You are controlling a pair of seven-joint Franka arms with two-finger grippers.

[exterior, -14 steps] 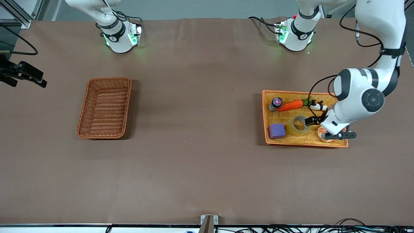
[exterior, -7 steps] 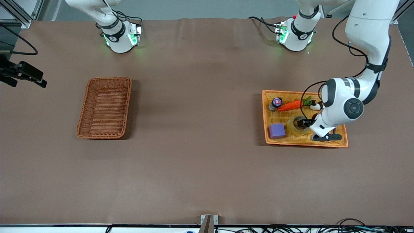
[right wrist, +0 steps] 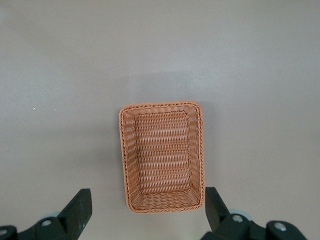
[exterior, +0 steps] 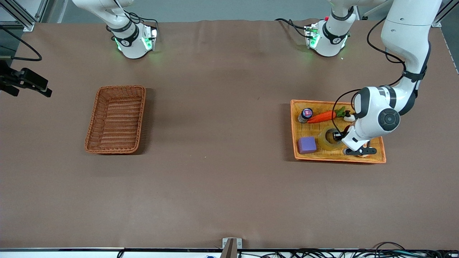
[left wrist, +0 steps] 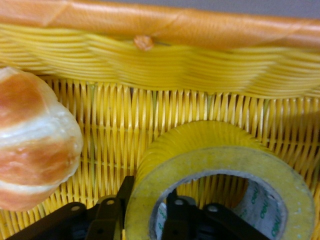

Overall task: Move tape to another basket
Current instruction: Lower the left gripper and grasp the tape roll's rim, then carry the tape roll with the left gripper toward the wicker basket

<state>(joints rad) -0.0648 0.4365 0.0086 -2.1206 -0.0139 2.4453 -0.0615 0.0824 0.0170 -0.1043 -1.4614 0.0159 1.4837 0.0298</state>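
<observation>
The tape [exterior: 327, 140], a yellowish translucent roll, lies flat in the yellow-orange tray [exterior: 337, 159] at the left arm's end of the table. My left gripper [exterior: 337, 136] is down in that tray and shut on the tape's wall. In the left wrist view one finger is outside the tape [left wrist: 220, 162] and the other is inside its hole, so the left gripper [left wrist: 147, 196] pinches the ring. The dark brown basket [exterior: 116, 122] stands empty toward the right arm's end. My right gripper [right wrist: 147, 196] hangs open high over the basket [right wrist: 162, 155].
The tray also holds a purple cube [exterior: 307, 145], a toy carrot [exterior: 321, 116], a small dark-lidded jar [exterior: 305, 114] and a round bread-like toy [left wrist: 35, 140] beside the tape. The tray's orange rim [left wrist: 175, 25] rises close by. The black thing at the left edge of the front view is my right gripper.
The left arm swung in and came down over the tape, and its fingers went from open to shut on the roll's wall. The right arm has not moved.
</observation>
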